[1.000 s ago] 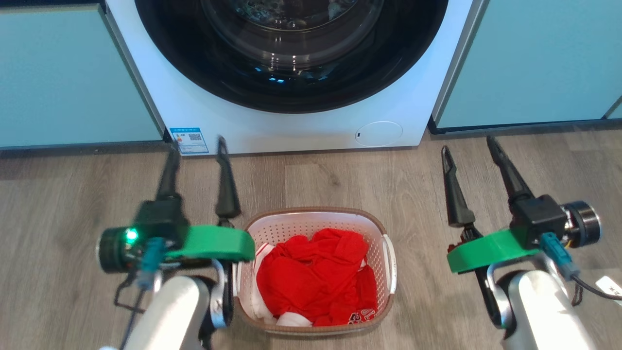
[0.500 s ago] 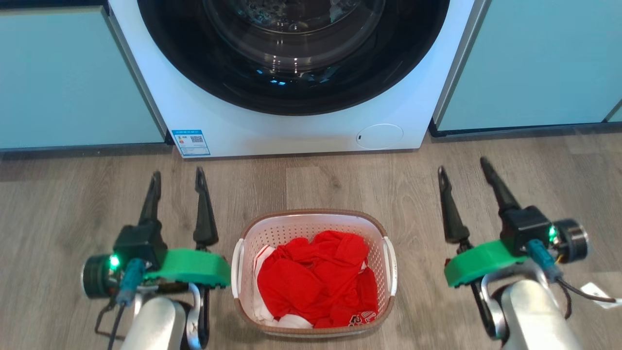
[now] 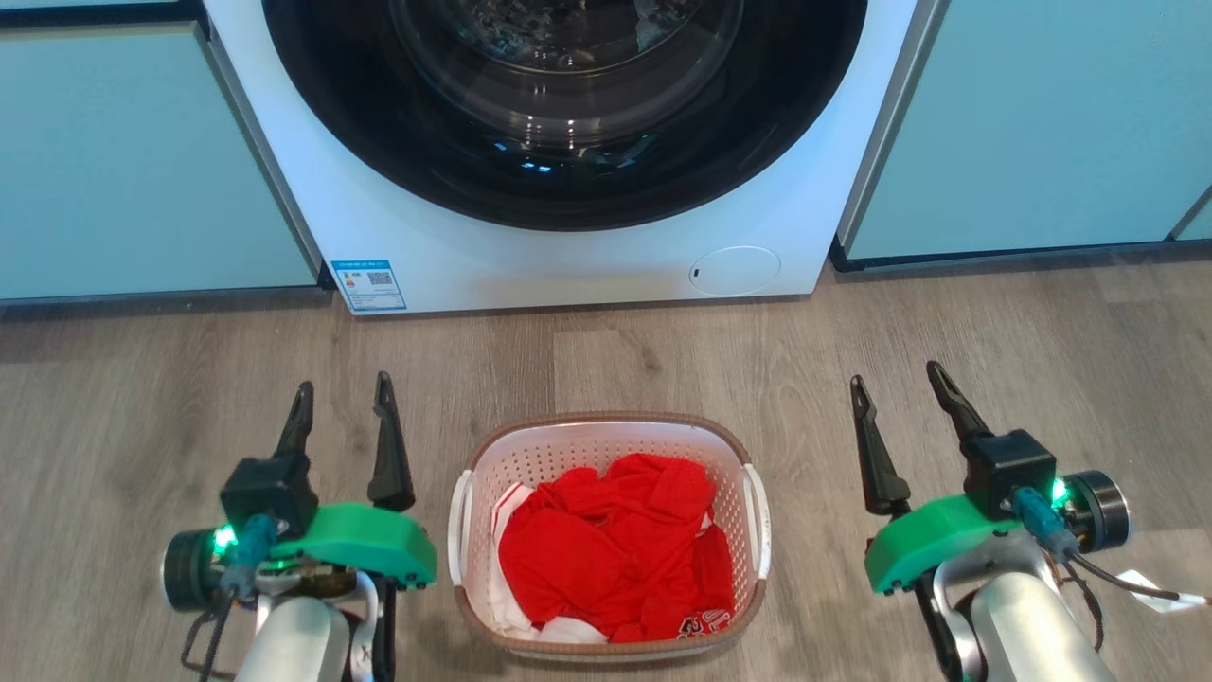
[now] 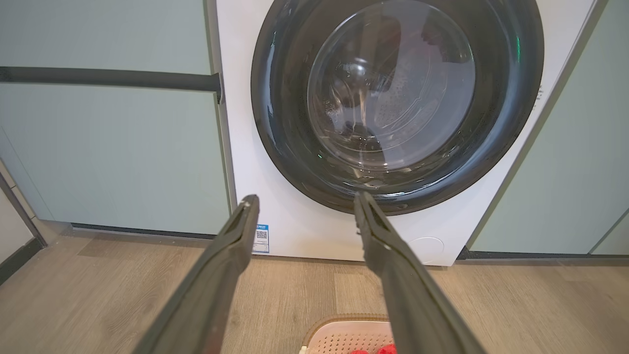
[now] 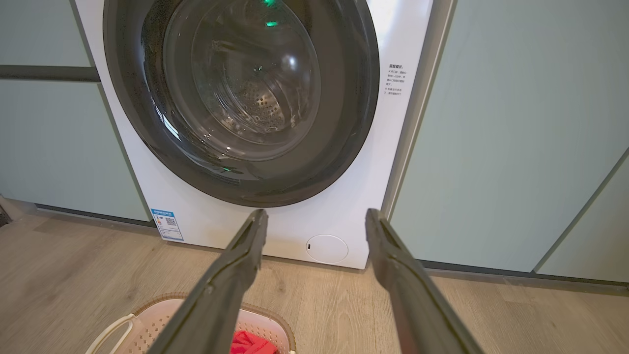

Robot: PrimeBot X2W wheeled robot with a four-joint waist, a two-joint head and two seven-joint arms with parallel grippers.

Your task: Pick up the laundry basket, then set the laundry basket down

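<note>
- Laundry basket (image 3: 606,421) on the wooden floor (image 3: 663,350), in front of the washing machine (image 3: 568,265), heaped with red clothes (image 3: 606,549).
- Left tool (image 3: 343,386) spread open and empty, fingers aimed at the machine; right tool (image 3: 896,375) likewise open, nothing held.
- Basket between the two tools, inward of and behind both sets of fingertips; left handle (image 3: 461,521) and right handle (image 3: 760,511) each facing one tool.
- Left tool nearer, its wrist just beside the left handle; right tool plainly apart from the right handle.
- Long axis hard to judge from this foreshortened angle.
- Blue-edged sticker (image 3: 370,284) with a QR code low on the machine front, text too small to read.
- Small print (image 5: 394,78) on the machine's right edge, illegible; no brand name to be made out.
</note>
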